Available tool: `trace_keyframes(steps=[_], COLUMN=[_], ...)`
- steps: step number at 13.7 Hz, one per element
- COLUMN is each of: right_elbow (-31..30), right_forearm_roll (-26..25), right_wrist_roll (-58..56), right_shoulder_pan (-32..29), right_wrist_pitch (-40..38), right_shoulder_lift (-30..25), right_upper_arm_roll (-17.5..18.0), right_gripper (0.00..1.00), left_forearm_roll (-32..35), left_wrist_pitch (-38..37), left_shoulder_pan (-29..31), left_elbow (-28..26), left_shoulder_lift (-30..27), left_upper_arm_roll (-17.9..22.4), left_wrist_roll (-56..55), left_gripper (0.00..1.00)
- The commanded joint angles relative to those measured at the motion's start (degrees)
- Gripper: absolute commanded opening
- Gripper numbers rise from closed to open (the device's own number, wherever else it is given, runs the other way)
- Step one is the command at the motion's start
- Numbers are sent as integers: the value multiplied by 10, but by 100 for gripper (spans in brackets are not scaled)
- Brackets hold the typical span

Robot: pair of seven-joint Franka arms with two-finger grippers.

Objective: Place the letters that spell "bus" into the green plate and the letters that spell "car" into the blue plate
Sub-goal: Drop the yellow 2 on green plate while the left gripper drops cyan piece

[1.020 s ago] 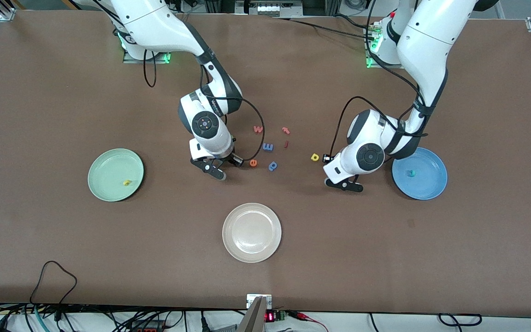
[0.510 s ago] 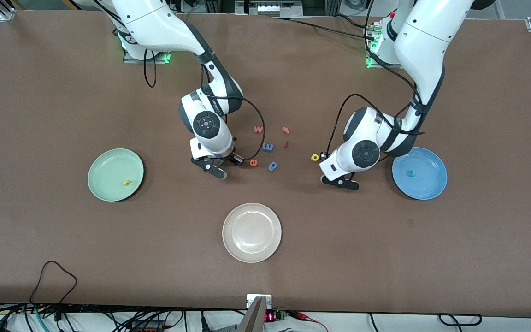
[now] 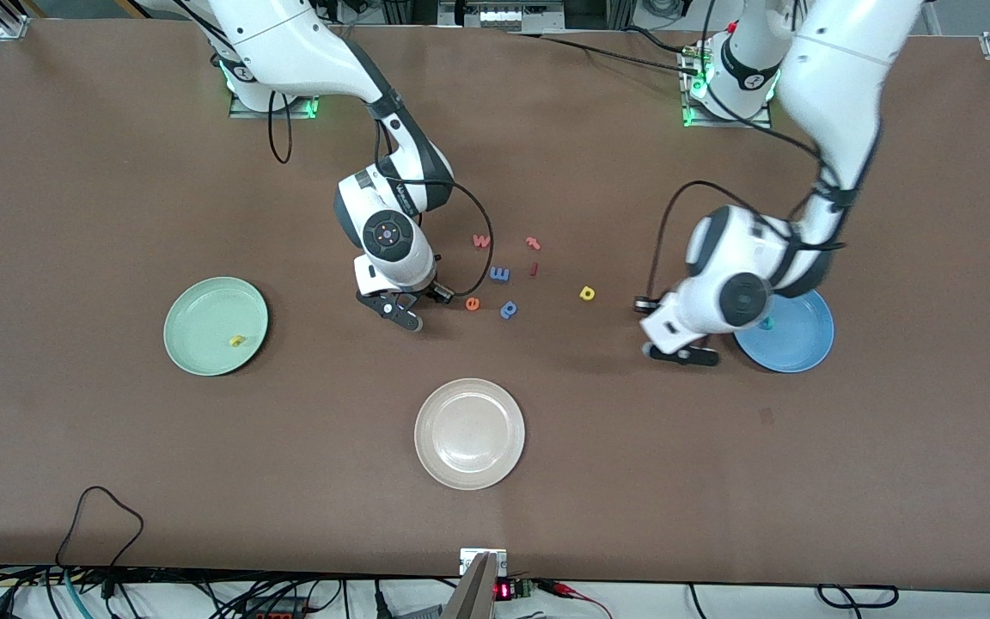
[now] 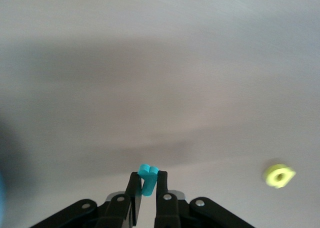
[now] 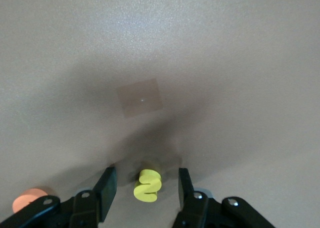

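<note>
Now the left claw point(image 4: 148, 187) is clenched on a teal letter point(image 4: 147, 178), held in the air over the counter point(image 3: 117, 481) just beside the blue plate point(image 3: 800, 348), which already carries another teal letter point(image 3: 767, 323). The yellow "a" point(image 3: 587, 293) lies on the counter between that plate and the loose letters. The right claw point(image 5: 145, 188) hangs released, its fingers point(image 5: 106, 187) either side of the yellow "s" point(image 5: 146, 185) on the counter. The green plate point(image 3: 194, 331) toward the right arm's end holds a yellow letter point(image 3: 237, 340).
</note>
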Motion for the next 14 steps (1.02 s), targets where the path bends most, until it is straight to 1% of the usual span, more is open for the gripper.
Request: trace_keyframes(steps=[1,2,4,6,8,9,10,12,13,14], right_elbow=[9,9,10,9,9,9,9,9,10,10], right_forearm_roll=[9,9,9,9,9,8,7,3,3,3], right_wrist_roll=[-2,-2,-1,-3,-4,-5,-5,-16,-28,-41], right_shoulder_pan=[7,7,7,7,7,7,7,7,2,-4], right_wrist_pitch=[-10,-10,-10,-10,-10,-10,-10,-10,-11,-18], right_shoulder_lift=[2,2,2,2,2,2,2,2,1,-6], right_upper_arm_roll=[-6,-6,-6,-6,-6,-6,-6,-6,-6,-7], right_gripper=[49,42,34,30,21,15,9,4,2,2], left_forearm_roll=[-4,1,44,51,51,51,52,65,82,94], left_wrist_pitch=[-47,-50,-48,-44,-42,-42,-42,-41,-42,-42], left_shoulder_pan=[91,110,138,146,146,149,150,150,152,157], left_elbow=[-14,-16,-22,-35,-37,-36,-34,-25,-17,-10], left_shoulder_lift=[-39,-41,-37,-34,-28,-24,-19,-13,-12,-11], left_upper_arm_roll=[-4,-3,-5,-4,-4,-4,-4,-3,-3,-4], left_wrist_roll=[74,92,103,104,104,104,105,104,104,104], left_gripper=[0,0,1,1,2,6,19,29,29,31])
